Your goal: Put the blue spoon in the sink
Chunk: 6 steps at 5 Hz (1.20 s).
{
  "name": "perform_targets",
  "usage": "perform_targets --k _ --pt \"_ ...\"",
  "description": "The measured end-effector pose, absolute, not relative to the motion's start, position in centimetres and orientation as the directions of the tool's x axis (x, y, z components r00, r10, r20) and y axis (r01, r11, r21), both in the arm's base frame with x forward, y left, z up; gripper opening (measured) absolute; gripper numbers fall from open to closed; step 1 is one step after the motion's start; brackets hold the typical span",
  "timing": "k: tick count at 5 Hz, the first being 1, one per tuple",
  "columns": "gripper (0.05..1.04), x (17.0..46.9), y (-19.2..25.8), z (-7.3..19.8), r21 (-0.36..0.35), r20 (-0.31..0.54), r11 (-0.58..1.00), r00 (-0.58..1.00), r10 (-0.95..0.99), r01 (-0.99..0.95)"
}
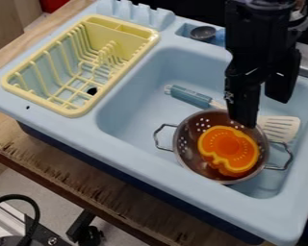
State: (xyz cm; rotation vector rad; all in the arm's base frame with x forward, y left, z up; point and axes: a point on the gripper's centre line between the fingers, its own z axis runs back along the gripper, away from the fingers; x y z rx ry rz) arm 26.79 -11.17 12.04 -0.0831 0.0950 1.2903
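Wooden tabletop (pixel 83 197) with a rough front edge is running diagonally from the left side toward the lower right of the frame; a black cable (pixel 29 202) is looping at lower left, beside the table. Light blue toy sink unit (pixel 127 137) is sitting on the wood and filling most of the frame. Yellow dish rack (pixel 74 113) is resting on its deck at upper left, and a row of molded upright slots (pixel 136 13) is lining the back edge at upper center.

Basin, center to right: metal colander (pixel 188 158) is standing toward lower right, its two wire handles sticking out left and right, with an orange, yellow-rimmed piece (pixel 228 148) lying inside. Spatula (pixel 190 96) is lying beyond it, its blue handle pointing to the upper left and its pale slotted head showing just beside the colander's upper right rim.

Small dark rounded shape is sitting in the recess behind the basin, upper right of center; a blue piece (pixel 219 37) is lying just beside it, partly behind the arm. Cannot tell whether that is being the task's spoon; spatula is having a blue handle, and it is already lying within the basin.

Black gripper (pixel 267 113) is hanging at upper right, above the colander's far rim, fingers standing well apart, gripping nothing that is showing between them
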Motion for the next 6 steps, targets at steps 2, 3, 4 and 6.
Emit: perform_targets --k 2,3,4,6 --pt "0.997 27.5 -9.1 10.8 -0.005 -0.087 0.235 0.235 0.968 -0.972" --pt "0.997 28.0 -5.8 12.6 -0.049 -0.101 0.161 0.165 0.981 -0.986" --pt "0.997 28.9 -2.6 13.6 -0.071 -0.078 0.078 0.083 0.993 -0.994" --pt "0.997 32.0 0.9 15.5 -0.090 -0.134 -0.063 -0.051 0.990 -0.994"
